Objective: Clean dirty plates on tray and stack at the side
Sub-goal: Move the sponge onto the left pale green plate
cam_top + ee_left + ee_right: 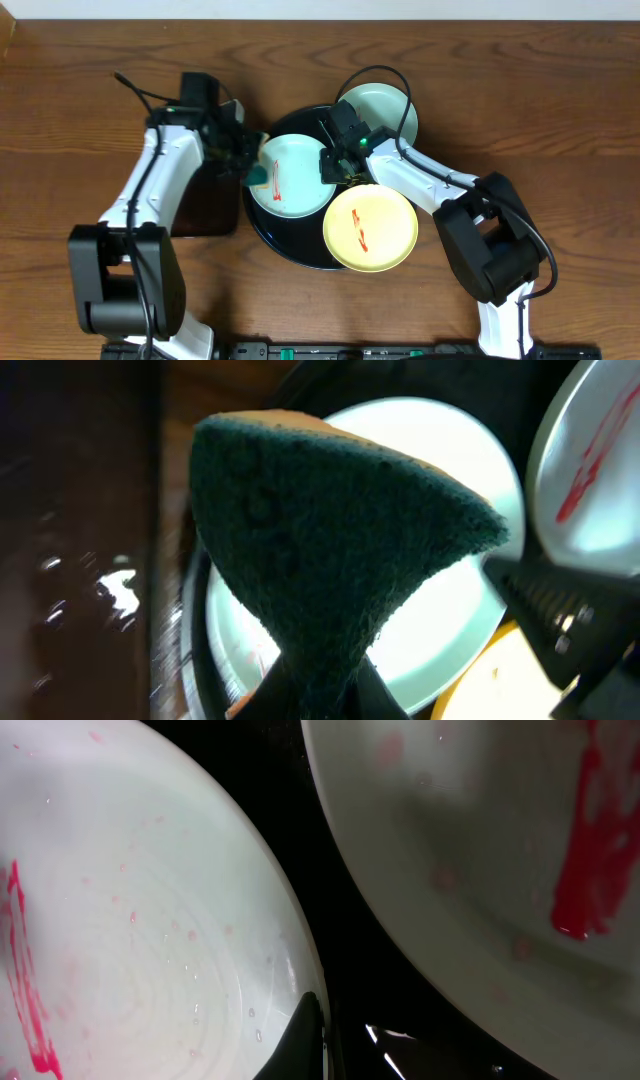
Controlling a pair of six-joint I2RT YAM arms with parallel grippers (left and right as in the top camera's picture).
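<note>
Tray: three dirty plates are pictured on the round black tray (285,250). The centre mint-green plate (295,185) lies in the middle, a second mint-green plate (385,108) overlaps the rim at 1 o'clock, and a yellow plate (370,228) sits at 5 o'clock.
Left arm: the left gripper (250,160) is seen clamped on a dark green sponge (330,530), held at the centre plate's 9 o'clock edge.
Right arm: the right gripper (335,168) is set at that plate's 3 o'clock rim. Its fingers are closed on the rim.
Step judged in hand: the red smear (274,180) is to be scrubbed.
Done well: the sponge is best pressed flat and drawn along the smear. The plate should be steadied from the opposite rim so that it is not shoved into the yellow plate.
Stack: none is yet begun on the wood tabletop (520,100).
</note>
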